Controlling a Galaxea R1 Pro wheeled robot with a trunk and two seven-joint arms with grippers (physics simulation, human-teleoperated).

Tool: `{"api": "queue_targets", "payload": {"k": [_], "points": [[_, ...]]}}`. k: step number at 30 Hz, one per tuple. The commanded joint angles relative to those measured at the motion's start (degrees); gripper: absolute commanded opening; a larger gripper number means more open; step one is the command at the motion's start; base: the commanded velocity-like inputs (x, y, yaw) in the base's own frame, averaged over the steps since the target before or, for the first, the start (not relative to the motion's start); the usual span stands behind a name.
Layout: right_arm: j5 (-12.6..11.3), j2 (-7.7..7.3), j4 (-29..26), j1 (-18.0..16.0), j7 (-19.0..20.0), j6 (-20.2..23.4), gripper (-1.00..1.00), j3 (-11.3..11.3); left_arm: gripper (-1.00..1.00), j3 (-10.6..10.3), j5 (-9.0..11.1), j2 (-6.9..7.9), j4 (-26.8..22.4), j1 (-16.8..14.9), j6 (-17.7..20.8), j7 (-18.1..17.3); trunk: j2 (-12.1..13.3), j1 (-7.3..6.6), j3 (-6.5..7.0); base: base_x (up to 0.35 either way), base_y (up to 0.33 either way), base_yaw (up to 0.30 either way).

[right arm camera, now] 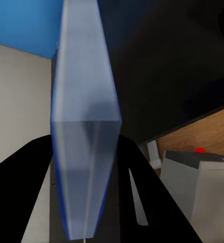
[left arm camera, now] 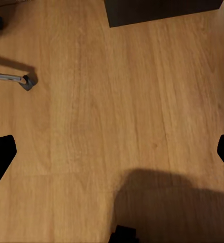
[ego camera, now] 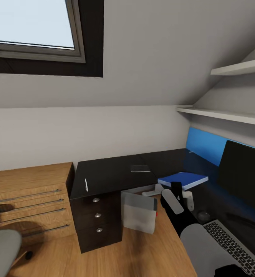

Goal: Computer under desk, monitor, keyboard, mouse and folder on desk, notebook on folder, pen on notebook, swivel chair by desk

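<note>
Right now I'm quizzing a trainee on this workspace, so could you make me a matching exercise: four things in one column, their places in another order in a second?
Things:
1. pen
2. computer
3. keyboard
4. blue book

Places:
A. between the fingers of the right pincer
B. on the floor under the desk
C. on the desk top above the drawers
D. on the desk by the monitor

Pairs: 1-C, 2-B, 3-D, 4-A
</note>
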Motion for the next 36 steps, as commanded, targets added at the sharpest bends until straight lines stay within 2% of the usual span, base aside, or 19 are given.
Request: {"api": "queue_targets", "payload": {"k": [1, 7, 15, 21, 23, 24, 26, 29, 36], "points": [[0.0, -0.04, 0.0, 0.0, -0.3, -0.2, -1.00, 0.2, 1.00, 0.3, -0.6, -0.05, 0.0, 0.0, -0.2, 0.1, -0.1, 0.00, -0.08, 0.000, 0.000, -0.020], [0.0, -0.04, 0.0, 0.0, -0.1, -0.1, -1.00, 0.3, 1.00, 0.4, -0.6, -0.05, 0.0, 0.0, -0.2, 0.1, -0.1, 0.00, -0.08, 0.020, 0.003, -0.007], [-0.2, 0.00, 0.0, 0.0, 2.3, 0.0, -1.00, 0.3, 1.00, 0.4, -0.7, -0.05, 0.1, 0.0, -0.2, 0.1, -0.1, 0.00, -0.08, 0.257, 0.038, -0.001], [0.1, -0.08, 1.0, 0.0, 3.1, -0.2, -1.00, 0.3, 1.00, 0.4, -0.7, -0.05, 0.1, 0.0, -0.3, 0.1, -0.1, 0.00, -0.08, 0.064, 0.001, 0.000], [0.1, -0.08, 1.2, 0.0, 3.9, -1.1, -1.00, 0.2, 1.00, 0.4, -0.7, -0.05, 0.1, 0.0, -0.3, 0.1, -0.1, 0.00, -0.08, 0.002, 0.000, 0.000], [0.0, 0.06, 1.6, 0.0, 5.4, -3.8, -1.00, 0.2, 1.00, 0.4, -0.7, -0.05, 0.1, 0.0, -0.3, 0.1, -0.1, 0.00, -0.08, 0.000, 0.000, 0.000], [-0.1, 0.17, 2.0, 0.0, 6.3, -5.6, -1.00, 0.3, 1.00, 0.4, -0.7, -0.05, 0.1, 0.0, -0.4, 0.1, -0.1, 0.00, -0.08, 0.000, 0.000, 0.000], [-0.1, 1.05, 2.7, 0.0, 7.4, -8.0, -1.00, 0.3, 1.00, 0.4, -0.7, -0.10, 0.1, 0.0, -0.8, 0.1, -0.1, 0.00, -0.08, 0.000, 0.000, 0.000], [0.0, 1.71, 2.7, 0.0, 8.1, -9.7, -1.00, 0.3, 1.00, 0.4, -0.5, -0.13, 0.0, 0.0, -6.5, -0.2, -0.1, 0.00, -0.08, 0.000, 0.000, 0.000]]}}
